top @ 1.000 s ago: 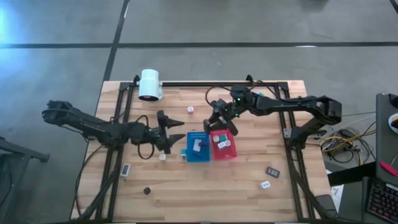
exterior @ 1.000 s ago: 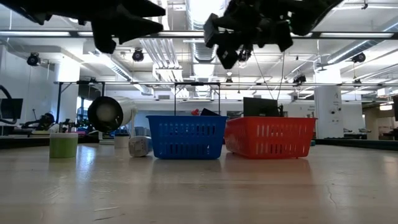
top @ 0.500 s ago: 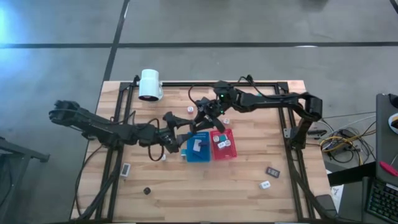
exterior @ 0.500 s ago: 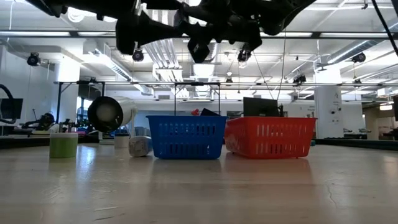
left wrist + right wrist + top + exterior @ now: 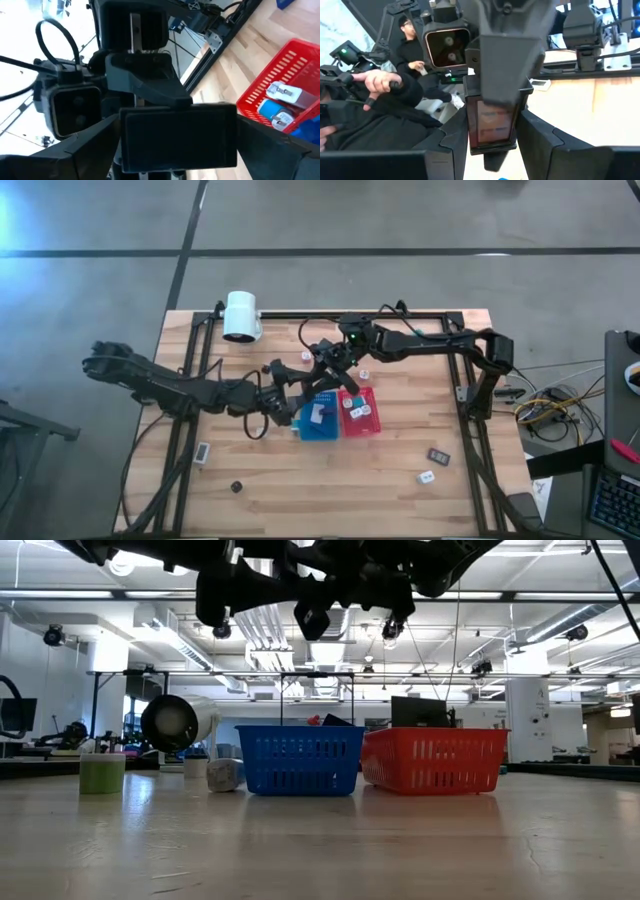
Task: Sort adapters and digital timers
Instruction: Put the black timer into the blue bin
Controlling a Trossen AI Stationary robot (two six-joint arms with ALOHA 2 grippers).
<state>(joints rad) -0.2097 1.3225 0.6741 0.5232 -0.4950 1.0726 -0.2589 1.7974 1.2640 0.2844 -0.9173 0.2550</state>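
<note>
A dark digital timer with a pale screen (image 5: 492, 122) is held in the air above the blue tray (image 5: 320, 418), between both grippers. My left gripper (image 5: 293, 387) reaches in from the table's left. My right gripper (image 5: 324, 370) comes from the right, and the two meet fingertip to fingertip. The left wrist view shows the timer's dark back (image 5: 180, 135). The red tray (image 5: 360, 414) beside the blue one holds white adapters (image 5: 283, 92) and a blue item. Loose adapters (image 5: 307, 357) (image 5: 426, 477) and timers (image 5: 203, 452) (image 5: 439, 455) lie flat on the table. My left gripper is closing on the timer's two short ends (image 5: 125, 140), one finger (image 5: 505, 55) beside each end, coming level from the table's left. The timer is lifted clear. My right gripper pinches the same timer by its two long sides (image 5: 471, 125). Its fingers (image 5: 540, 145) come level from the right, across the timer's width.
A white cylinder (image 5: 241, 316) lies at the far left of the table, and a green cup (image 5: 101, 773) stands near it. A small dark piece (image 5: 237, 487) sits by the near edge. The black frame rails (image 5: 190, 410) run along both sides. People (image 5: 405, 37) are beyond the table.
My right gripper has swung from above the red tray toward the table's left. My left gripper has moved right, toward it. The two have met above the blue tray's far-left corner with the timer between them. In the last half second both have barely moved.
</note>
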